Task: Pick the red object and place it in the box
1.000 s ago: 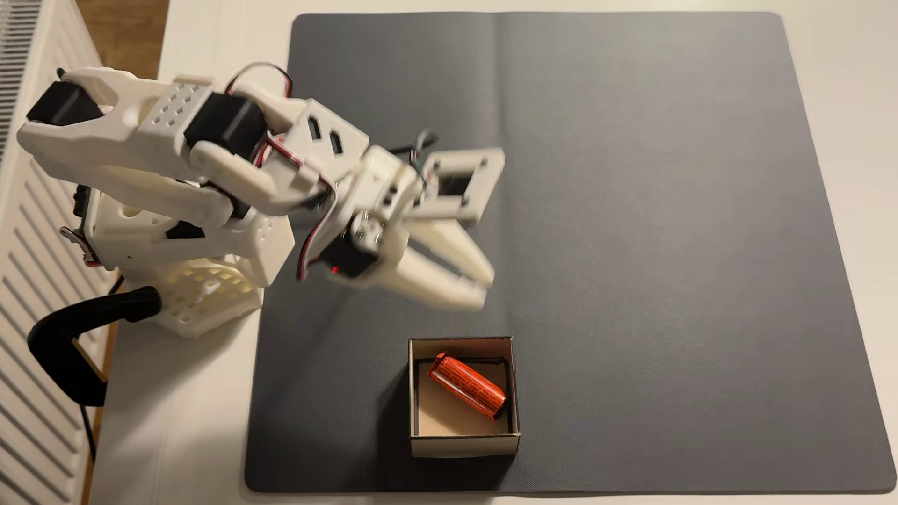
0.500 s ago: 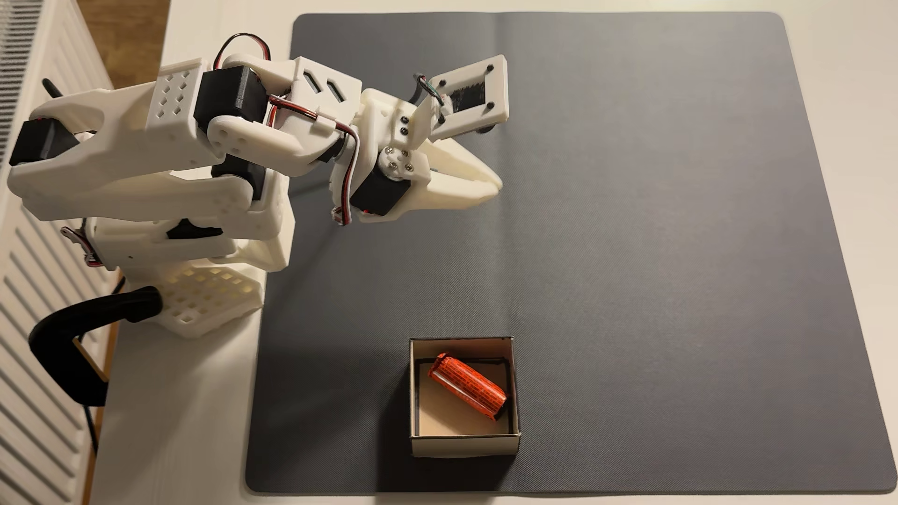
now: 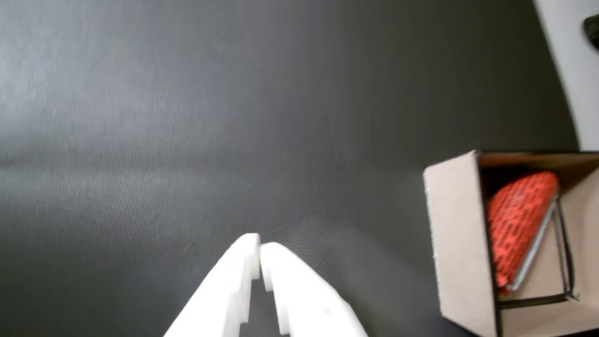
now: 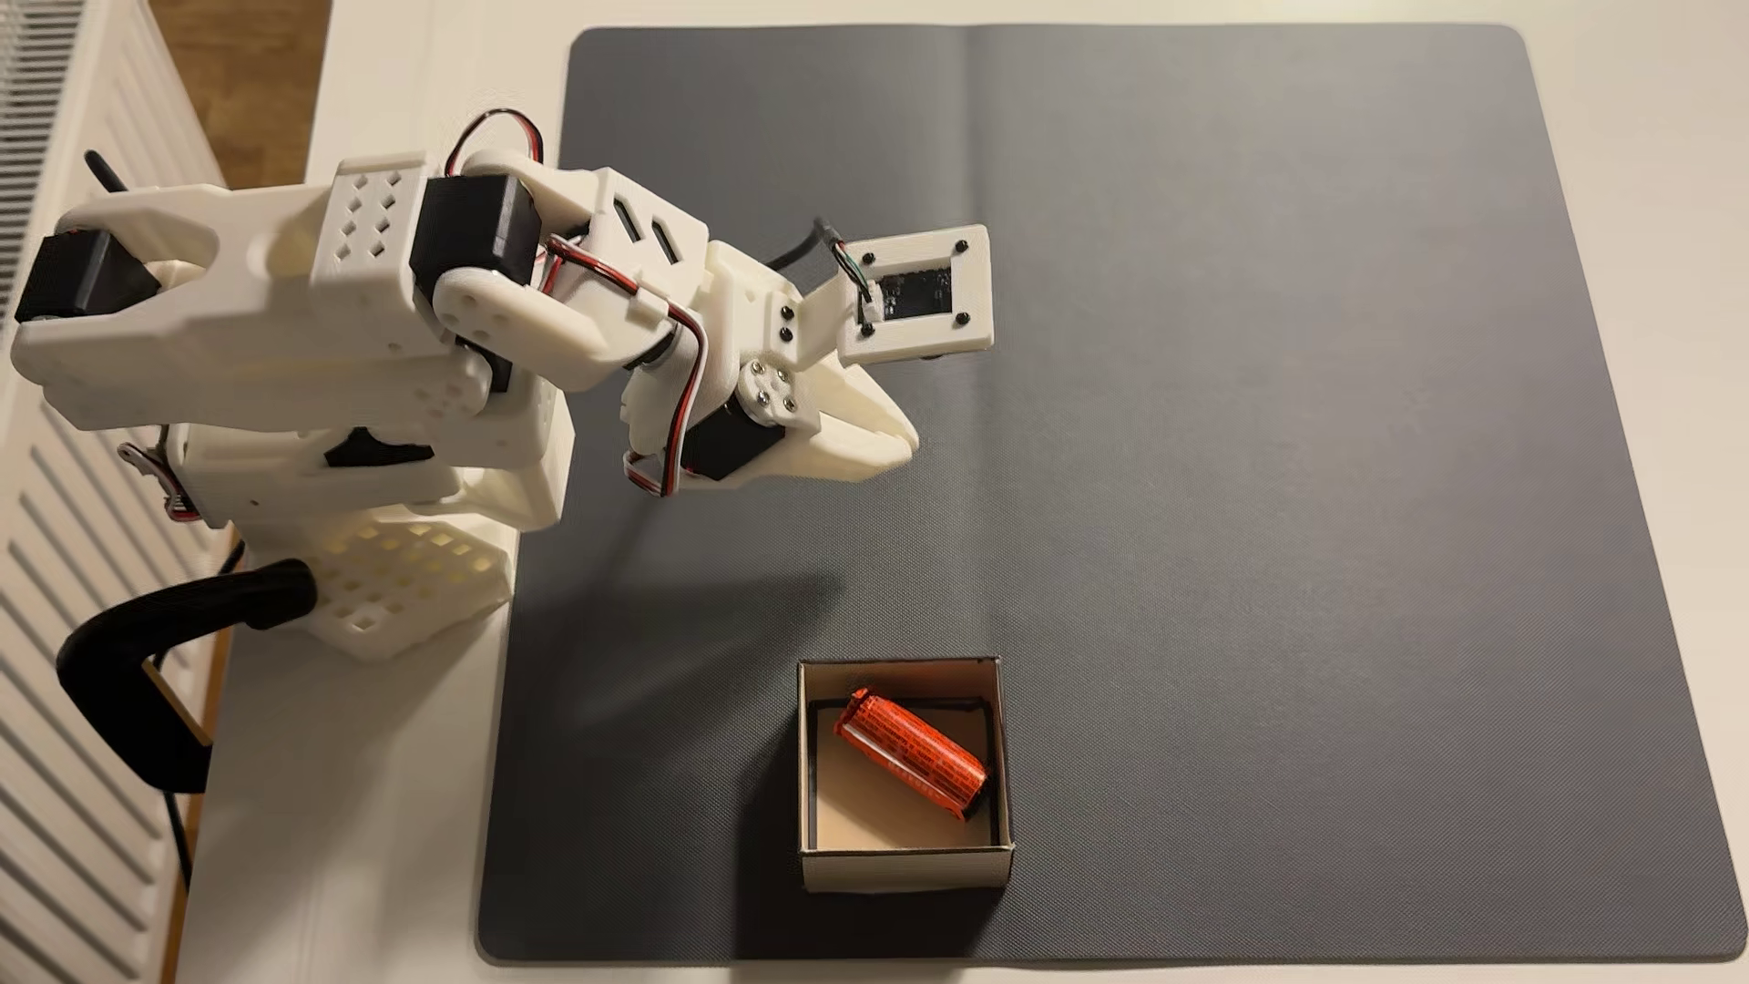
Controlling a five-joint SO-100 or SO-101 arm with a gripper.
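White jaws of the gripper (image 3: pixel 260 250) are pressed together, empty, well apart from the box (image 4: pixel 904 866).

I stand in a home room: white radiator (image 4: pixel 66 587) beside my table (image 4: pixel 379 804), wood floor (image 4: pixel 237 85) beyond, grey mat (image 4: pixel 1230 473) on top.

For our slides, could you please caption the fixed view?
Red object lies in the box on the grey mat; the shut gripper hangs empty, apart.
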